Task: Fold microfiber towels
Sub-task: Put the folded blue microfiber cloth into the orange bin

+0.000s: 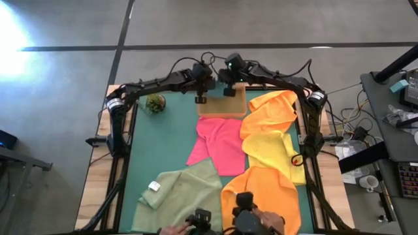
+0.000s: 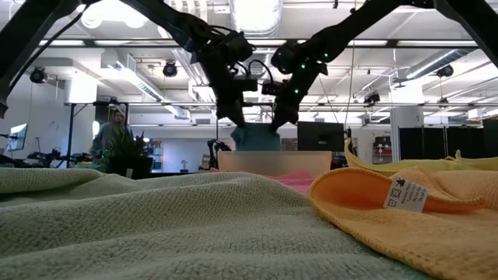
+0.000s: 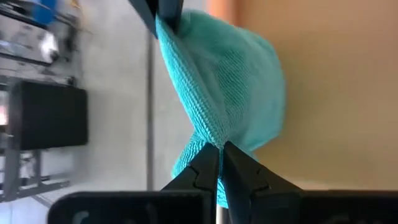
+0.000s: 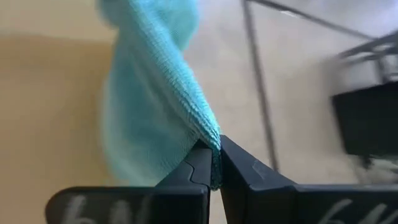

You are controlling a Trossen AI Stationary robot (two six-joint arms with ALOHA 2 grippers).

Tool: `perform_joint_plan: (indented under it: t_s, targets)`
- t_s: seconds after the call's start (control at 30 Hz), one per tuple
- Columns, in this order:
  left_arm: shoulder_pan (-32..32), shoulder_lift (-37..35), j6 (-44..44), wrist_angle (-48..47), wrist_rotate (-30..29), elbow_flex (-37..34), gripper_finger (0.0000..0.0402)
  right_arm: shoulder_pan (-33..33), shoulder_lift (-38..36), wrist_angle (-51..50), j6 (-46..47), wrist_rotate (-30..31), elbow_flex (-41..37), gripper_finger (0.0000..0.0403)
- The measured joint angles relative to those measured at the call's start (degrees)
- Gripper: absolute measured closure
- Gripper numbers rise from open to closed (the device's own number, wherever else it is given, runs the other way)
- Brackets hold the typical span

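Observation:
A teal towel (image 2: 255,138) hangs between my two grippers over the tan plastic tray (image 1: 222,104) at the table's far edge. My left gripper (image 3: 221,148) and my right gripper (image 4: 214,152) are both shut on it, close together; they also show in the low view as my left gripper (image 2: 236,118) and my right gripper (image 2: 282,118). On the green mat a pink towel (image 1: 219,145), a yellow towel (image 1: 271,150), two orange towels (image 1: 271,108) (image 1: 261,194) and a sage green towel (image 1: 179,192) lie spread and overlapping. My left gripper pinches an edge of the teal towel (image 3: 213,135) between its two fingertips, slanting down from the table's left side. The cloth runs across to my right gripper and bulges below, clear of the mat. How many layers, I cannot tell. My right gripper pinches a bunched edge of the teal towel (image 4: 210,135) between its two fingertips, slanting down from the table's right side. The cloth hangs slack below and away from the fingers, over the tray. Its lower end is hidden behind the tray's near wall (image 2: 274,162).
A small potted plant (image 1: 155,103) stands at the far left of the mat. A person's hands (image 1: 173,230) show at the near edge. Bare green mat (image 1: 163,140) lies left of the pink towel. Cables and a desk stand off to the right.

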Motion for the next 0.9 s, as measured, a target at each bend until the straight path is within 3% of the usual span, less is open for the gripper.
perform_joint_plan:
  t_s: [0.17,0.43,0.63,0.9]
  targets:
    - [-1.3,0.0,-0.1,-3.2,3.9,-0.7,0.0402,3.1,0.3,-4.5,1.5,-1.2,-2.1,0.0394]
    - [-3.5,-0.4,-2.3,-6.8,4.2,-0.7,0.0402,6.2,0.3,-11.9,8.0,-4.2,-1.9,0.0394]
    - [-3.9,-0.5,-4.8,-11.1,8.7,-0.8,0.0402,7.1,0.3,-15.6,12.0,-8.0,-1.9,0.0394]
    - [-4.0,-0.5,-4.8,-11.6,10.3,-1.5,0.0402,7.2,0.2,-17.9,16.2,-9.3,-1.5,0.0394]
